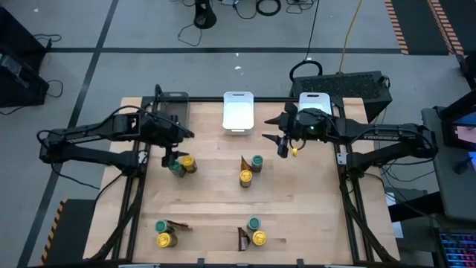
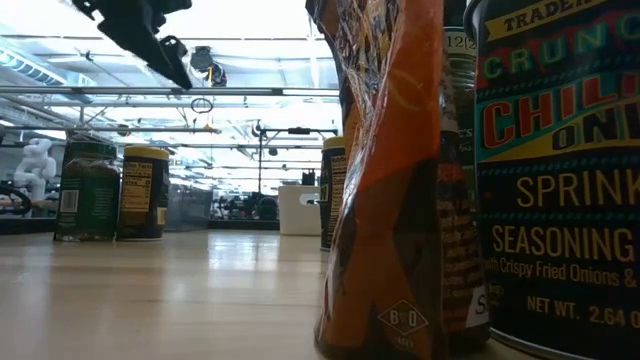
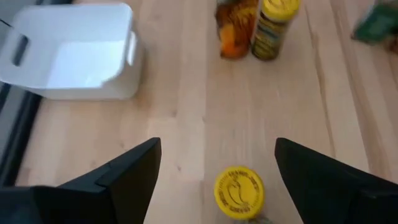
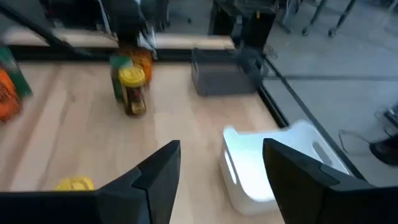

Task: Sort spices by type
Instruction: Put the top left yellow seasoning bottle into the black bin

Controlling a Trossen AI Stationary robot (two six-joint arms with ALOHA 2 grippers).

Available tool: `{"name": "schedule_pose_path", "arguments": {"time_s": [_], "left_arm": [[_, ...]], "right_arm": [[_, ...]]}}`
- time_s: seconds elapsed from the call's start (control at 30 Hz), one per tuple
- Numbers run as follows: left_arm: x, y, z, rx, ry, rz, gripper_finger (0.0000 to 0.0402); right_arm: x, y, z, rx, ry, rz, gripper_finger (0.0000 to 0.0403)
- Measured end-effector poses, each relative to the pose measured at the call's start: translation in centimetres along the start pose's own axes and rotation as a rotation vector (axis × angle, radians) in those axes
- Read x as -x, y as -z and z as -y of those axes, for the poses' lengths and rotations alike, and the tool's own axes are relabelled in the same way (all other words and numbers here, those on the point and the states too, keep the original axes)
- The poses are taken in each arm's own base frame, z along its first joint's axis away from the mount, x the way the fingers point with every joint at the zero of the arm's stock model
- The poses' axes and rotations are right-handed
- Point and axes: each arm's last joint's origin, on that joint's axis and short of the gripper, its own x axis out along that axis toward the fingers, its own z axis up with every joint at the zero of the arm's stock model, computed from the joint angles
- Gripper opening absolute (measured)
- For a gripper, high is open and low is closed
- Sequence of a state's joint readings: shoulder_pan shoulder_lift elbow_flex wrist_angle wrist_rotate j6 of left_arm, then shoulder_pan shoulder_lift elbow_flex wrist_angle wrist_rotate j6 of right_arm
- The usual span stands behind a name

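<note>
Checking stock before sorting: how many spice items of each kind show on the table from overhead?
Yellow-lidded jars: 4
Green-lidded jars: 4
Brown-orange packets: 3 in plain sight
Total: 11

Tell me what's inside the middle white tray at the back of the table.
The middle white tray looks bare inside in the high view: no jars or packets. In the left wrist view its near wall hides part of the floor, so that strip goes unseen.
</note>
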State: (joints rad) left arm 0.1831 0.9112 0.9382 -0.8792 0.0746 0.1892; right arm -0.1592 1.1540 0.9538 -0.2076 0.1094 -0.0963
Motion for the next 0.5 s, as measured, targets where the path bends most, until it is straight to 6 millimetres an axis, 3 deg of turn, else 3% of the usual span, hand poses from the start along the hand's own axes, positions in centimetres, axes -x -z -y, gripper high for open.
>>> {"name": "schedule_pose_path", "arguments": {"time_s": [0.27,0.5], "left_arm": [[-2.3,-0.1,0.8,-0.070,0.014,-0.144,0.0320],[-5.0,-0.4,1.4,-0.001,0.041,-0.254,0.0320]], "right_arm": [[-0.8,-1.4,0.9,0.015,0.016,-0.106,0.0220],[-0.8,-1.8,0.9,0.022,0.010,-0.134,0.0220]]}}
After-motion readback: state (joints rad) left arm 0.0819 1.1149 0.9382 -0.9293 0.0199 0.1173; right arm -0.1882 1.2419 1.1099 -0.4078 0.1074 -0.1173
